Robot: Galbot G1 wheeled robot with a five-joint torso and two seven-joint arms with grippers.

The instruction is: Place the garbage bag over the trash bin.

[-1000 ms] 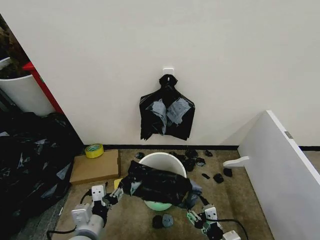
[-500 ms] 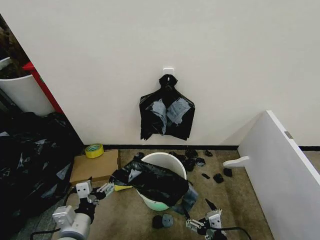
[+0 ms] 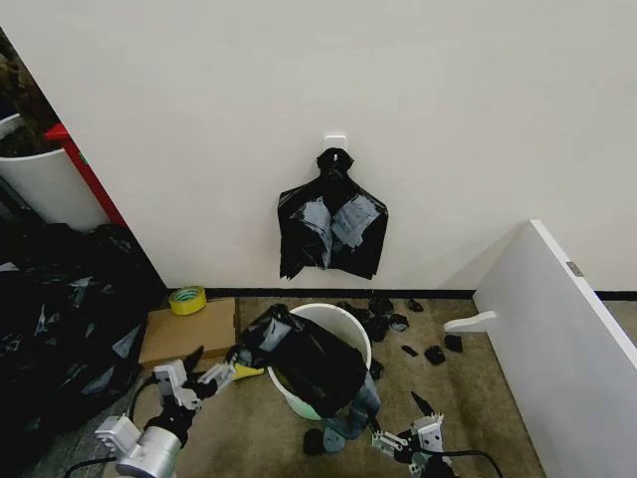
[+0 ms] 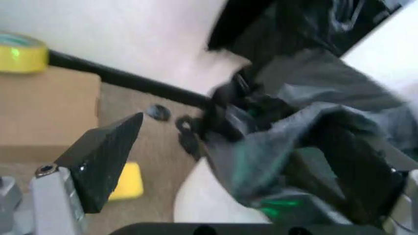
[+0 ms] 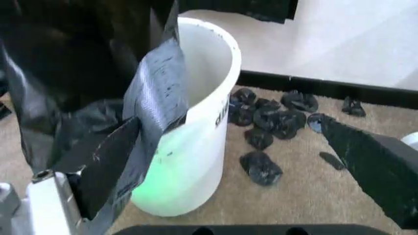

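The garbage bag (image 3: 309, 360), glossy black and wrinkled, drapes over the front and left rim of the white trash bin (image 3: 336, 315) and hangs down its outside. My left gripper (image 3: 209, 366) stands open at the bag's left end. In the left wrist view, the bag (image 4: 307, 132) bunches between the left gripper's (image 4: 261, 147) spread fingers above the bin (image 4: 202, 200). My right gripper (image 3: 396, 418) is open, low at the bin's front right, one finger against the bag's right end. The right wrist view has the bag (image 5: 65, 73) hanging beside the bin (image 5: 196, 147), with my right gripper (image 5: 232, 122) holding nothing.
A knot-topped bunch of black bags (image 3: 333, 224) hangs on the wall behind the bin. A heap of black plastic (image 3: 60, 319) fills the left. A cardboard box (image 3: 189, 337) with a yellow tape roll (image 3: 187, 299) lies left of the bin. Black scraps (image 3: 398, 324) litter the floor. A white panel (image 3: 567, 349) stands on the right.
The bag was stretched between both grippers over the bin's front. Its right end has dropped and it now drapes over the left rim. Both grippers have drawn back and up.
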